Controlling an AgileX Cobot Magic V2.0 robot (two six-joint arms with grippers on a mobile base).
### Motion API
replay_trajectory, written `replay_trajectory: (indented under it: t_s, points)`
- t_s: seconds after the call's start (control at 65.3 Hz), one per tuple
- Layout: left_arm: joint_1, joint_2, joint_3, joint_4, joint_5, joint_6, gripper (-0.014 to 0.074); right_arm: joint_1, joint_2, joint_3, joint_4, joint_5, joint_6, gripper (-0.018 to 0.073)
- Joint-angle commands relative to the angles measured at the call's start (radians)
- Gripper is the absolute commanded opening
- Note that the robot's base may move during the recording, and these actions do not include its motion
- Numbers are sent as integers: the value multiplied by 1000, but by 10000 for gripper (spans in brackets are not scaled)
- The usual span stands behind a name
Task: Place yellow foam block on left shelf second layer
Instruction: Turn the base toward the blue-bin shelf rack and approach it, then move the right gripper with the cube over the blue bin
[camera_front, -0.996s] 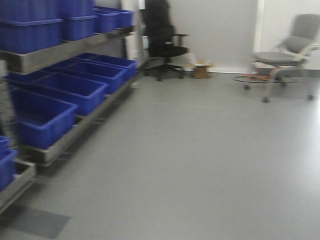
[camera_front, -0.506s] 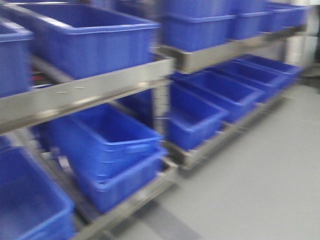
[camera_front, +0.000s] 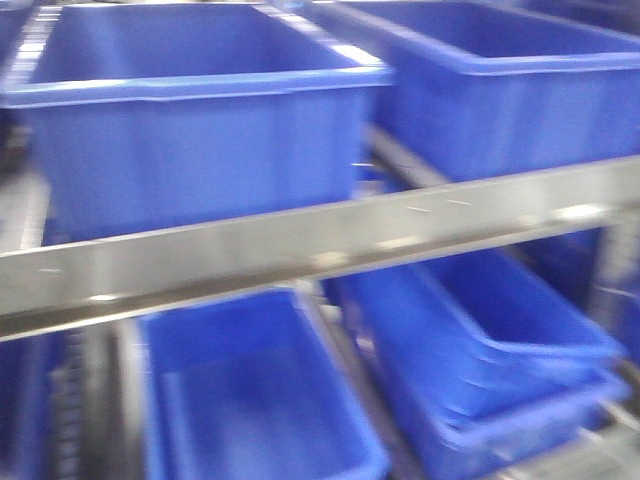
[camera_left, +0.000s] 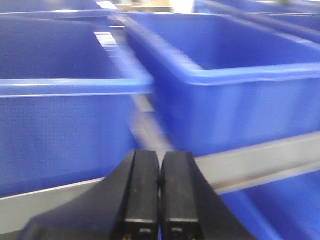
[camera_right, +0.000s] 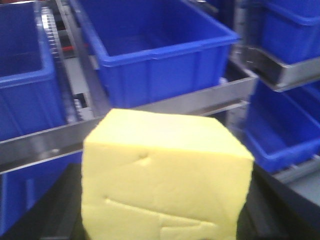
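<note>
Right jaws pinching yellow foam block (camera_right: 165, 175) — large in view, left jaws pressed together, blue bins (camera_front: 190, 92) on metal shelf (camera_front: 300, 250) beyond.

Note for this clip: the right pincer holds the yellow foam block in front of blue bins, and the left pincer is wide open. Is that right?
Not quite. The left pincer is shut, its fingers pressed together with nothing between them, as the left wrist view shows. The rest stands: the right pincer holds the yellow foam block in front of blue bins.
</note>
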Motion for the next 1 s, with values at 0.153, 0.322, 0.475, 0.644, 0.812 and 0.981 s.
replay_trajectory:
  t_s: [0.153,0.322,0.475,0.644,0.812,0.981]
  points:
    - [-3,8,26,-2,-88,-4,136,-4,15,-26,-14,-85,-9,256]
    - [-3,8,26,-2,-88,-4,136,-4,15,-26,-14,-85,-9,256]
    - [-3,8,26,-2,-88,-4,136,-4,15,-26,-14,-85,-9,256]
    - [-3,8,26,-2,-88,-4,136,-4,15,-26,-14,-85,-9,256]
    - [-3,8,26,-2,-88,-4,136,-4,15,-26,-14,-85,-9,256]
    - [-3,8,26,-2,-88,-4,136,-4,15,-26,-14,-85,-9,256]
